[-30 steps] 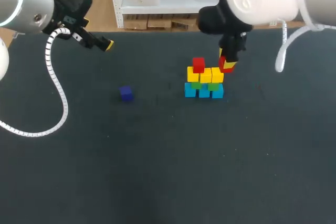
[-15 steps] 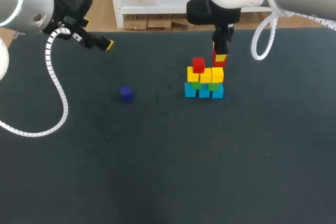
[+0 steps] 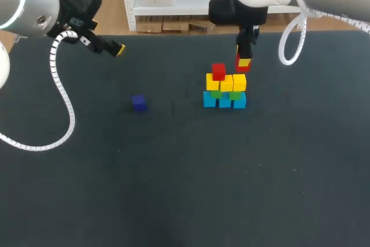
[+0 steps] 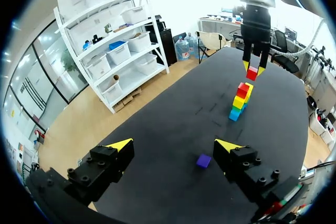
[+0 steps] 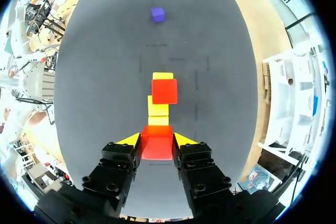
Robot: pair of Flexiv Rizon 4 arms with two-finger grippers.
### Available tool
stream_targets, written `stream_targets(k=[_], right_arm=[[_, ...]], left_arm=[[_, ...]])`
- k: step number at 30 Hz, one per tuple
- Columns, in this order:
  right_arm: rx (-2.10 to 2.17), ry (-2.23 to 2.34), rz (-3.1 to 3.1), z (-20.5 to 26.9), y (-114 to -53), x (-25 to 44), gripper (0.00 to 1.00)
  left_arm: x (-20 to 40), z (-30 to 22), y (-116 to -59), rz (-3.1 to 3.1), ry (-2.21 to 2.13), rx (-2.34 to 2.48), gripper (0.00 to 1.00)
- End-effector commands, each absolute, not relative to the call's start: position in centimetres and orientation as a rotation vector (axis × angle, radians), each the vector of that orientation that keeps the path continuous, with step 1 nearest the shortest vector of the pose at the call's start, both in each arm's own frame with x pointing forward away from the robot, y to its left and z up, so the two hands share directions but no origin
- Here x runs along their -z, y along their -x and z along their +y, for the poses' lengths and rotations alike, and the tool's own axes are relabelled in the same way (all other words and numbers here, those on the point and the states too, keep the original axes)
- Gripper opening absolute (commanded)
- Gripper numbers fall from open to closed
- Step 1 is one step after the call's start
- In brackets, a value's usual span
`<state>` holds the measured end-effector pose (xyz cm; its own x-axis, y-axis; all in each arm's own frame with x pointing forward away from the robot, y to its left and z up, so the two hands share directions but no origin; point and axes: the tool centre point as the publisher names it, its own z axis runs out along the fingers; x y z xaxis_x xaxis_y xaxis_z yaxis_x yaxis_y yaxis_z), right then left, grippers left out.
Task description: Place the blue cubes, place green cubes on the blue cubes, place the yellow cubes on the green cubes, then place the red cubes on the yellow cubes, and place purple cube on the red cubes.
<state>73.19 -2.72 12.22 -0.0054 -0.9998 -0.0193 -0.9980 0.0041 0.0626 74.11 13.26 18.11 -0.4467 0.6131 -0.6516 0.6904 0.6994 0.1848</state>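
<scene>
Right hand (image 5: 157, 140) is clamped on the held red cube (image 5: 157, 144), a yellow tip on each side. That is clear in the right wrist view; the head view shows only the cube hanging under the fingers over the right end of the stack. The head view gives the layers: blue cubes (image 3: 224, 101) in a row on the surface (image 3: 173, 172), green cubes (image 3: 215, 93) on them, yellow cubes (image 3: 226, 82) across the top, and the placed red cube (image 3: 218, 72) across the leftmost and middle yellows. The right wrist view looks straight down, so blue and green are hidden and only yellow tops and the placed red show ahead of the hand. The left wrist view sees the stack end-on as one column and shows the held cube just above the stack. Left hand (image 4: 174, 145) is open with its tips wide apart and nothing between them; the head view shows both of its tips, at the far left rear. The purple cube (image 4: 203, 161) sits alone on the surface ahead of the left hand, well apart from the stack.
</scene>
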Motion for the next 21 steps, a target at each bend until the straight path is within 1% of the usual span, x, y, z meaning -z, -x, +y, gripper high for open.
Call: stream_targets(k=[1,12,21], right_arm=[[0.087,-2.199,-2.21,-2.9,-72.9,-12.2,0.0],[0.083,-2.162,-2.212,-2.7,-73.3,-11.8,0.0],[0.086,-2.161,-2.169,-1.6,-73.8,-11.5,0.0]], left_arm=[[-18.1,13.4,-74.2,2.184,-0.995,0.147,1.0],[-18.1,13.4,-74.2,2.184,-0.995,0.147,1.0],[-18.1,13.4,-74.2,2.184,-0.995,0.147,1.0]])
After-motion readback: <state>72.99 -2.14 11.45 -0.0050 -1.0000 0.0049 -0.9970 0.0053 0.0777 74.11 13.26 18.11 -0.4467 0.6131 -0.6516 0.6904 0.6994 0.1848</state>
